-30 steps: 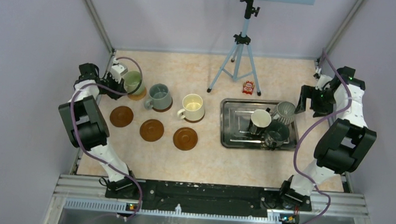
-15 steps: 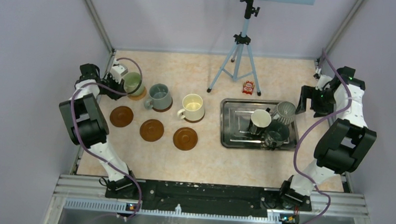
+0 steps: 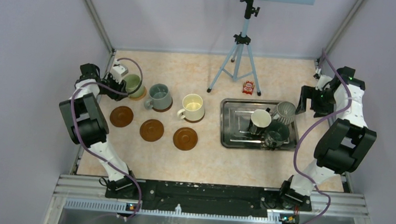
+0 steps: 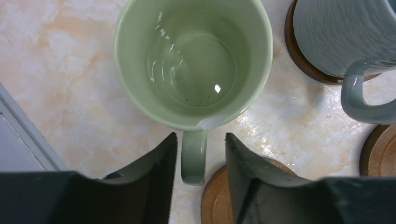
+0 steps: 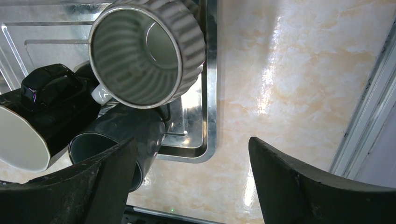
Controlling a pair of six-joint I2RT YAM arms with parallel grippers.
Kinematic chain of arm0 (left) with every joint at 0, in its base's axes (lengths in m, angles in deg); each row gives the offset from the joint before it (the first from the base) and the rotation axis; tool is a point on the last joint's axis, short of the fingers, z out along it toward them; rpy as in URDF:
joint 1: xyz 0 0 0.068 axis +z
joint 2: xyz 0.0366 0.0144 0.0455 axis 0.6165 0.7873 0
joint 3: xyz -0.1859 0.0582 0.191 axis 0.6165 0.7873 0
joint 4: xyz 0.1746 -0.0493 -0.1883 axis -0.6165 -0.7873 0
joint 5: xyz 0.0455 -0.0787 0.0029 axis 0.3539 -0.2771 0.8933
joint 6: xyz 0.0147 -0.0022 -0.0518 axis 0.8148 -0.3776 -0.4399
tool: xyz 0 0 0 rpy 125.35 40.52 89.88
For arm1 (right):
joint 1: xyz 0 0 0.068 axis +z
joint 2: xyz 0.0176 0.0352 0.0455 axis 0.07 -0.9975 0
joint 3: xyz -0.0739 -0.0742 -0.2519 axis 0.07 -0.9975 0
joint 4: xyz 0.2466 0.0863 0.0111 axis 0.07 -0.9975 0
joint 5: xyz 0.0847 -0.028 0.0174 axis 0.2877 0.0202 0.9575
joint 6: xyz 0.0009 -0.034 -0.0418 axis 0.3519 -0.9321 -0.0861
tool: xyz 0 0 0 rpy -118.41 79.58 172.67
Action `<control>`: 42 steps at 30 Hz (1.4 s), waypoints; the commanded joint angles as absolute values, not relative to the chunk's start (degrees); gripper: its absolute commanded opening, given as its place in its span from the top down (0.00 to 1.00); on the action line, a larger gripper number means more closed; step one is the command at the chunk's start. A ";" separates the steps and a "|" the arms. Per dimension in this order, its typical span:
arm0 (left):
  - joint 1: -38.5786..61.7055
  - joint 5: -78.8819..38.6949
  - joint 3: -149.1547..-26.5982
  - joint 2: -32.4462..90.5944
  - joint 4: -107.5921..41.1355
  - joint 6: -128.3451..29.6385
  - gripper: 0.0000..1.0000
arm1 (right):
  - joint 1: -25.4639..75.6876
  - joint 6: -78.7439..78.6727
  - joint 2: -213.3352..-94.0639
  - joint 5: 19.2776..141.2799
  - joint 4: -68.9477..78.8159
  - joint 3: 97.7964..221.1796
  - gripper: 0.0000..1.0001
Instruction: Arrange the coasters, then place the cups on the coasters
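Observation:
The pale green cup point(image 3: 133, 83) point(image 4: 194, 60) stands upright on a coaster point(image 3: 140, 94) at the far left. My left gripper point(image 3: 116, 83) point(image 4: 201, 137) is open, its fingers either side of the cup's handle point(image 4: 193, 156) with a gap on both sides. The grey-blue cup point(image 3: 159, 96) point(image 4: 341, 37) and the cream cup point(image 3: 192, 107) each sit on a coaster. Three bare coasters point(image 3: 121, 116) point(image 3: 152, 130) point(image 3: 185, 138) lie in front. The white point(image 3: 260, 120), ribbed grey point(image 3: 285, 112) point(image 5: 147, 51) and dark teal cups point(image 3: 277, 133) point(image 5: 116, 135) lie in the steel tray point(image 3: 225, 140). My right gripper point(image 3: 307, 101) point(image 5: 192, 140) hangs open beside the tray's right edge.
A tripod point(image 3: 239, 51) stands at the back centre, with a small red object point(image 3: 248, 87) by its foot. Enclosure walls and metal posts close in both sides. The left arm sits tight against the left wall.
My left gripper's jaws have parted from the green cup's handle, and the cup now stands by itself on its coaster. The right arm has not moved.

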State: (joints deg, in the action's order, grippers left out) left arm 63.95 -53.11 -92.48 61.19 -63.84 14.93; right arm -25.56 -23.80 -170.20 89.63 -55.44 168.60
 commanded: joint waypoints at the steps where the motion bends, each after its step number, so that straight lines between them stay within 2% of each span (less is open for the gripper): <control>1: 64.39 -54.94 -93.08 59.31 -62.69 15.62 0.48 | -25.93 -24.58 -168.56 89.84 -55.57 168.50 0.13; 8: 64.43 -54.99 -95.55 57.05 -65.91 15.58 0.31 | -26.01 -24.67 -168.76 91.27 -55.76 168.82 0.13; 16: 62.66 -56.60 -106.83 54.75 -77.80 19.00 0.09 | -26.07 -24.82 -169.60 94.27 -57.93 174.49 0.13; 21: 61.07 -56.79 -117.36 56.13 -84.43 16.20 0.07 | -26.05 -24.70 -171.46 94.69 -58.35 178.86 0.15; 28: 53.28 -54.93 -123.80 54.81 -89.53 14.30 0.07 | -26.00 -23.23 -175.89 95.82 -58.47 180.91 0.22; 35: 40.66 -53.72 -117.08 49.21 -87.83 12.16 0.06 | -26.01 -21.62 -179.60 101.55 -57.91 179.88 0.23; 42: 33.21 -54.00 -113.35 47.91 -85.77 8.28 0.06 | -25.99 -17.36 -182.08 105.71 -53.91 176.43 0.23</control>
State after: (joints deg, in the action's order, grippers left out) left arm 34.93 -53.57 -114.73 50.09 -86.88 10.91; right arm -25.56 -20.46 -180.93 101.50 -57.25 178.05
